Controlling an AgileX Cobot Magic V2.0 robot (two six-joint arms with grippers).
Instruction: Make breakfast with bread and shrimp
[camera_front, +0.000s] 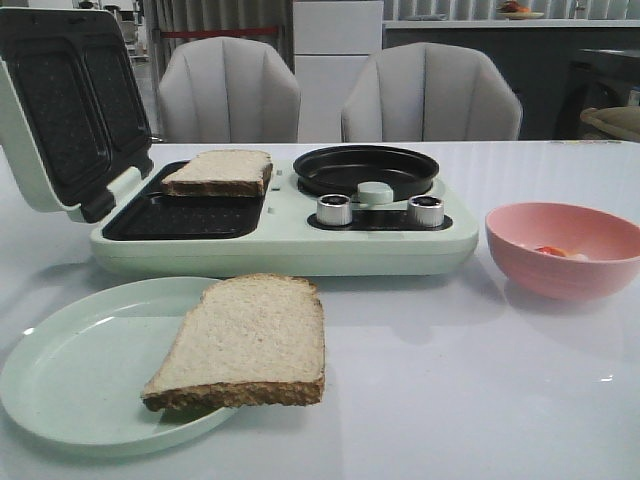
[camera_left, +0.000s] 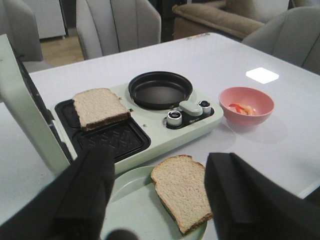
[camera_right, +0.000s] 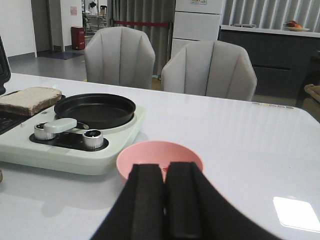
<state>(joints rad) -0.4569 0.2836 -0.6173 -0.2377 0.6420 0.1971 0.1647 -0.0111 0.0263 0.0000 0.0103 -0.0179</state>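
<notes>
The left gripper (camera_left: 157, 200) hangs spread wide and empty above a pale green plate (camera_front: 70, 385). On that plate a square beige bread slice (camera_front: 245, 340) with dark crust overhangs the rim. The right gripper (camera_right: 162, 200) has its fingers pressed together, holding nothing, just short of a pink bowl (camera_front: 568, 262) containing the small orange-pink shrimp (camera_left: 243, 108). A second slice (camera_front: 220, 170) sits on the breakfast maker's (camera_front: 290, 245) far grill plate.

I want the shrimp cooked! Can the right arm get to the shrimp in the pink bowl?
Probably yes. The shrimp lies uncovered in the open pink bowl, and the right pincer hangs just before it with nothing between. But its jaws are shut, so it must open first.
</notes>
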